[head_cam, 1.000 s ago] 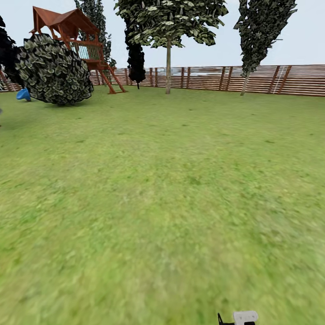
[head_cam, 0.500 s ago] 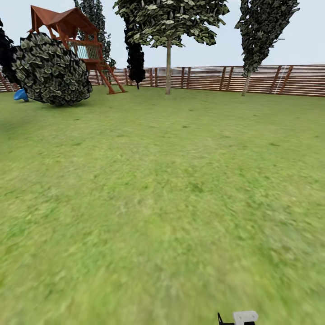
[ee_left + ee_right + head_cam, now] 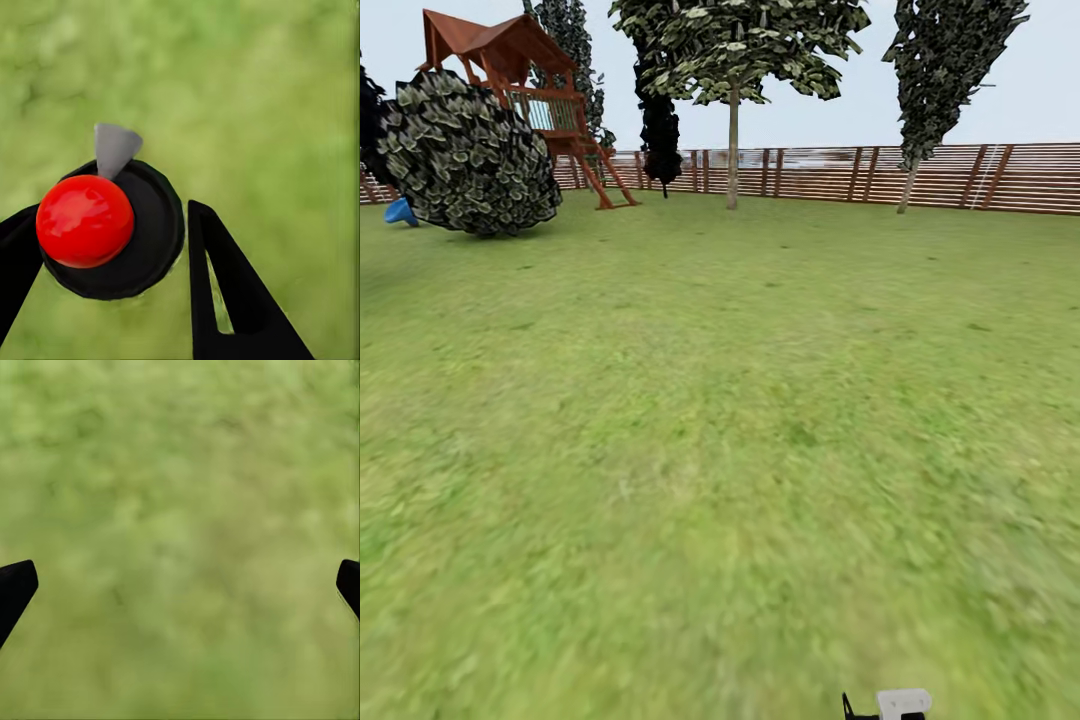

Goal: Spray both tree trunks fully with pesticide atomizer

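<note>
While the left gripper [image 3: 105, 247] clamps the black, red-capped pesticide atomizer [image 3: 112, 229] above blurry green grass [image 3: 720, 450], the right gripper [image 3: 180, 585] hangs spread wide. Two bare-trunked trees [image 3: 733, 145] [image 3: 906, 170] stand far off by the brown slatted fence [image 3: 960, 178].

Flat, even daylight fills the head view under a pale sky [image 3: 1040, 70], with no strong cast shadows and only a faint darkening of the grass [image 3: 720, 420] beneath the round bush [image 3: 470, 155]. The grass smears into soft blur toward the lower edge, while the fence [image 3: 960, 178] stays fairly crisp. In both wrist views the grass is wholly out of focus, and a white glare spot sits on the red ball [image 3: 85, 220].
</note>
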Robot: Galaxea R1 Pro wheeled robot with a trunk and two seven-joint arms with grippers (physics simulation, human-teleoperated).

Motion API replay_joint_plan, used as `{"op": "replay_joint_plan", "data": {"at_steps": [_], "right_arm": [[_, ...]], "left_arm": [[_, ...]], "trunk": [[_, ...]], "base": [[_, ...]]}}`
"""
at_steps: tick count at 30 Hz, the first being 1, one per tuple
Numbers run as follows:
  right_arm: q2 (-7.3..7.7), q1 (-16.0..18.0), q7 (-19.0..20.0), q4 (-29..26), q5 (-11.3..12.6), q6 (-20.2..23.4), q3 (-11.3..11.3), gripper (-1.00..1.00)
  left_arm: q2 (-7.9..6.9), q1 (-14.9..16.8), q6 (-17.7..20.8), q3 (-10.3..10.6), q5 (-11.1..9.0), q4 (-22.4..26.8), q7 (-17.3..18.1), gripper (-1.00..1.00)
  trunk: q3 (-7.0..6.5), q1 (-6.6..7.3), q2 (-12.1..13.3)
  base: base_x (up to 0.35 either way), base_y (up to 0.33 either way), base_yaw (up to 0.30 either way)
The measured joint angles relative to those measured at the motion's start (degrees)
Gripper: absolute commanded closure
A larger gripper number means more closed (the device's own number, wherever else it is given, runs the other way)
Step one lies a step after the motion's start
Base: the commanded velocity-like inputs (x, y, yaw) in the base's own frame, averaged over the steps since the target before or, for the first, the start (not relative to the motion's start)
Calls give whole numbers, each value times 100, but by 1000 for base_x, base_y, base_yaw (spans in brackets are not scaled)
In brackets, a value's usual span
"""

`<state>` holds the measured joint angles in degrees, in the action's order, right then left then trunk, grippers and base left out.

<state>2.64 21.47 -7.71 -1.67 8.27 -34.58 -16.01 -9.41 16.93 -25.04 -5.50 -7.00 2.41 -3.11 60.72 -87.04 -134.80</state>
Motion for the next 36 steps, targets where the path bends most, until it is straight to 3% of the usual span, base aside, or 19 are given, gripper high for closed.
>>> {"op": "replay_joint_plan", "data": {"at_steps": [36], "right_arm": [[0,-2,0,4,0,0,0,-100]], "left_arm": [[0,0,0,10,5,0,1,100]], "trunk": [[0,0,0]], "base": [[338,0,0]]}}
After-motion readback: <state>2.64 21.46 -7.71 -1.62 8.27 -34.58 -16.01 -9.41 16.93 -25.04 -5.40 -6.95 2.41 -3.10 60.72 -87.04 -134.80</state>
